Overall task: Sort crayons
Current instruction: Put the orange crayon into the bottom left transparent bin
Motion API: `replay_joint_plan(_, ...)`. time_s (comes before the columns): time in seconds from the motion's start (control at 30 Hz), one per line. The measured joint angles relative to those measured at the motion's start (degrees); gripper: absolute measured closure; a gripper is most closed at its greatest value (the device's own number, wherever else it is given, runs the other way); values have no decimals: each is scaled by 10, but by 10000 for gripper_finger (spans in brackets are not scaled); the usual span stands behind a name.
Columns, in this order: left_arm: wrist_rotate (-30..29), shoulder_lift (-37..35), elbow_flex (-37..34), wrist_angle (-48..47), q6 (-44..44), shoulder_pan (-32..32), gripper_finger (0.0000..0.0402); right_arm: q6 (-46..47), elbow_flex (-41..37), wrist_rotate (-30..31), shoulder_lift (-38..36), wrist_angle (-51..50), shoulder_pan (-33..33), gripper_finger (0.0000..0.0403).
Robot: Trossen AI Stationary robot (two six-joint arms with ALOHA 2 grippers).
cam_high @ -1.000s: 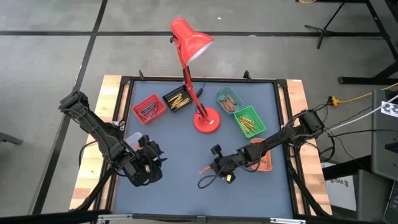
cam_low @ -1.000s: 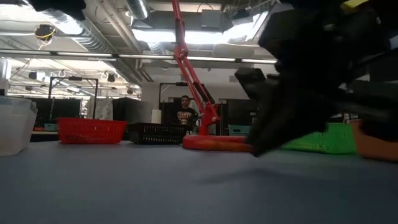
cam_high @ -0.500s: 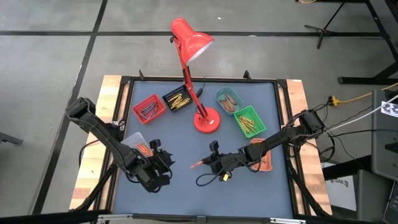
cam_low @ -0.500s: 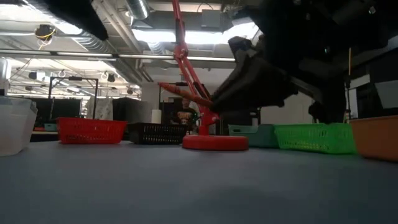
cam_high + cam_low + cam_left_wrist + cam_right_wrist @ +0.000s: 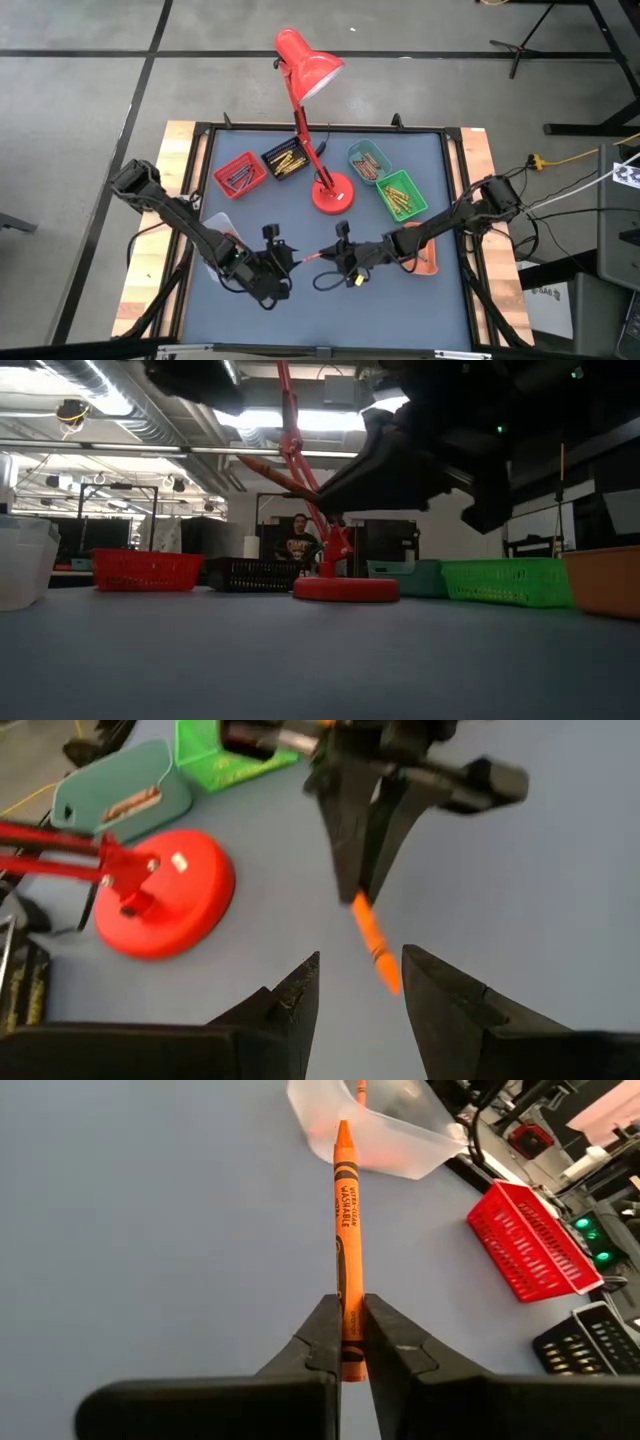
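My right gripper [image 5: 337, 256] is shut on an orange crayon [image 5: 346, 1230] above the middle of the blue table. The crayon's tip points at my left gripper [image 5: 278, 264]. My left gripper is open, and in the left wrist view [image 5: 360, 995] its fingers stand on either side of the crayon's free end [image 5: 378, 957] without touching it. More crayons lie in the small trays at the far side: red [image 5: 238, 175], black [image 5: 284, 160], teal [image 5: 366, 160] and green [image 5: 401, 196]. My right gripper pinches the crayon's back end [image 5: 349, 1342] between its two fingertips. The crayon sticks straight out ahead of the fingers, in line with them, toward the table's left. It is lifted clear of the table and shows slightly slanted in the low view [image 5: 272, 472].
A red desk lamp stands on its round base [image 5: 331, 194] at the table's far middle. A clear tub [image 5: 222, 228] with a crayon or two sits by my left arm. An orange tray [image 5: 428, 260] lies partly under my right arm. Bare blue table lies toward the near edge.
My right gripper has risen off the table with the crayon and gone a little toward the table's left. My left gripper has gone toward the table's right, up to the crayon's tip.
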Motion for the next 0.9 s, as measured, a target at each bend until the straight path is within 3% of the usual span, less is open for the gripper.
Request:
replay_joint_plan(0.2, 27, 0, 0, 44, 56, 33, 274, 0, 0, -1, 0, 10, -14, 377)
replay_joint_plan(0.53, 125, 0, 0, 45, 57, 88, 274, 0, 0, -1, 0, 69, -17, 377)
replay_joint_plan(0.9, 184, 0, 0, 43, 56, 117, 274, 0, 1, -1, -1, 108, -17, 377)
